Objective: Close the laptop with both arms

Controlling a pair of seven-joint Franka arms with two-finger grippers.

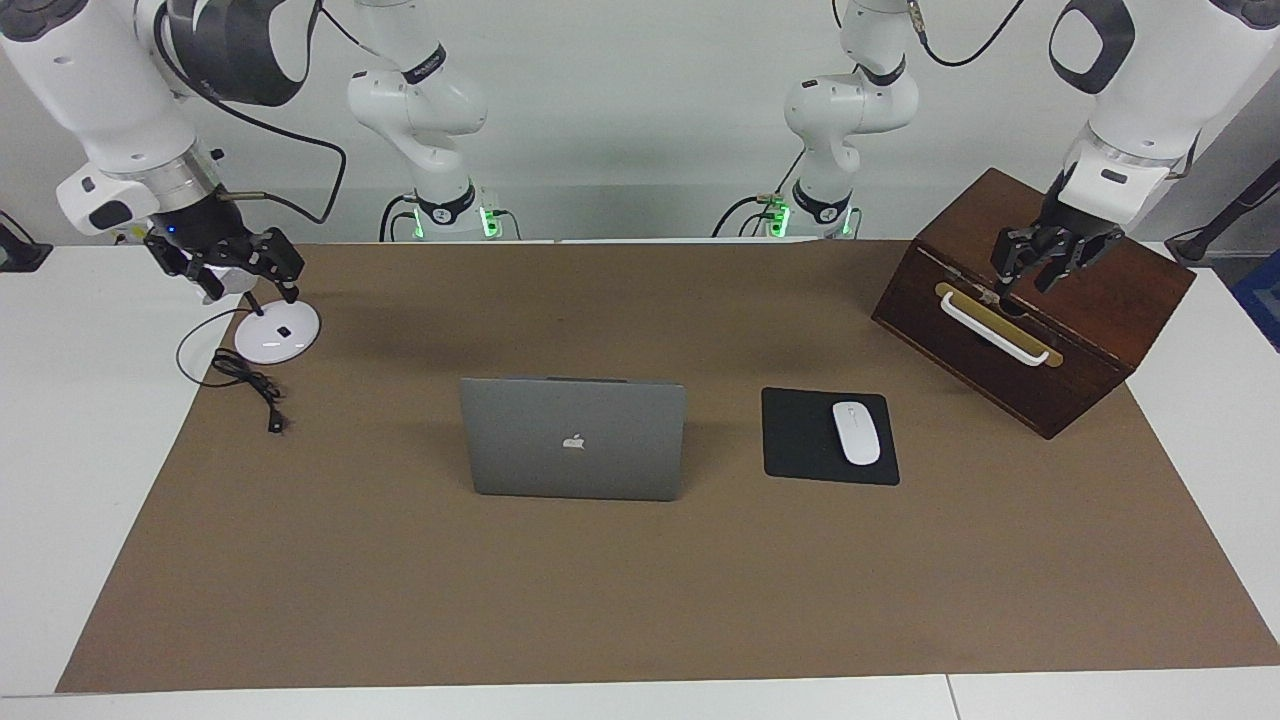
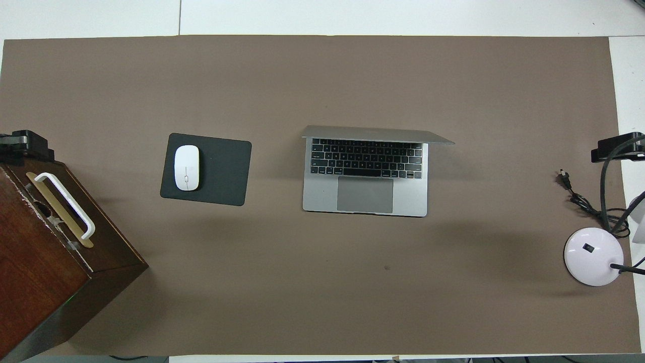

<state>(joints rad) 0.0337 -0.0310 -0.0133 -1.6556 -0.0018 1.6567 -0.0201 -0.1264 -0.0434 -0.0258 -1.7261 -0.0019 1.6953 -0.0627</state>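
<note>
- A white table (image 1: 60,450) carries a brown mat (image 1: 640,600).
- On the mat: an open laptop (image 1: 573,438) mid-table, a black mouse pad (image 1: 800,440) beside it, a wooden box (image 1: 1040,330) at the left arm's end, a white lamp base (image 1: 277,332) and black cord (image 1: 250,385) at the right arm's end.

We see the laptop (image 1: 573,438) open at mid-table on the brown mat (image 1: 640,600), its lid upright with the logo facing the camera. Beside it, toward the left arm's end, a white mouse (image 1: 856,432) rests on a black pad (image 1: 800,440). The left gripper (image 1: 1040,268) hangs over the wooden box (image 1: 1100,330), above its white handle (image 1: 995,330), its fingers partly closed on nothing. The right gripper (image 1: 235,265) hangs with its fingers spread off to one side of the lamp base (image 1: 277,336); a black cord (image 1: 245,380) lies beside that base.
</note>
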